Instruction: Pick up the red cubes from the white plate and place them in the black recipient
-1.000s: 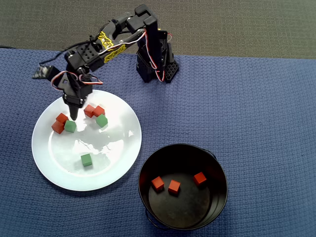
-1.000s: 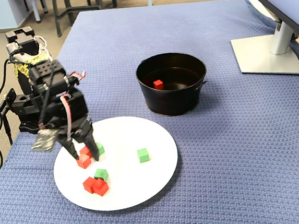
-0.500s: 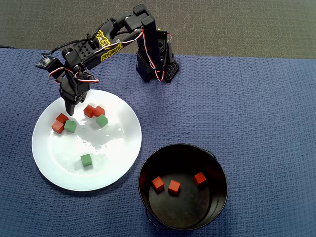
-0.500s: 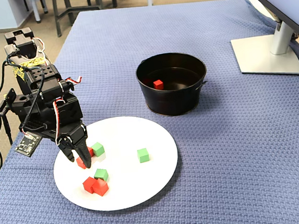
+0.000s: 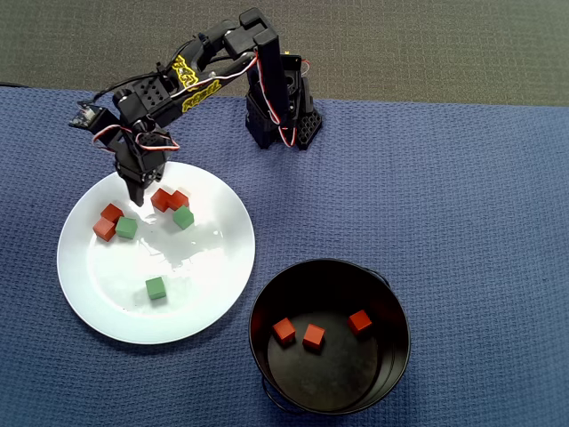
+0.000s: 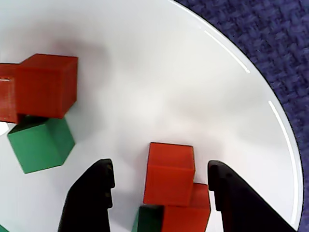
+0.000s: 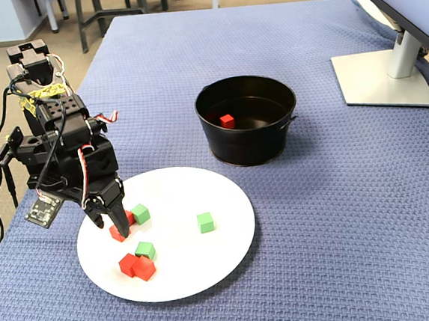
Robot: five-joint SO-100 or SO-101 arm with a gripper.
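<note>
Hovering over the far rim area of the white plate (image 5: 107, 285), the pincer (image 5: 139, 197) is pointing down with its two black fingers (image 6: 91, 193) spread apart and nothing gripped between them. In the wrist view the fingers are standing on either side of a red cube (image 6: 170, 173), with a clear gap on both sides, so the cube is sitting between them without being touched. That cube is lying against a second red cube (image 6: 190, 212), and a green cube (image 6: 147, 220) is showing just beside them at the bottom edge.

In the overhead view four red cubes are lying on the plate: the pair (image 5: 169, 198) next to the pincer, and another pair (image 5: 108, 221) near the plate's left side. One green cube (image 5: 183, 217) is touching or nearly touching the first pair, a second green cube (image 5: 126, 228) is sitting against the left pair, and a third green cube (image 5: 156, 287) is lying alone toward the middle of the plate.

The black pot (image 5: 391, 302) is standing on the blue cloth of the counter (image 5: 462, 196), just beside the plate at its lower right in the overhead view. Three red cubes (image 5: 313, 336) are resting on its bottom, apart from one another. In the fixed view only one of them (image 7: 227, 120) is showing over the pot's wall.
</note>
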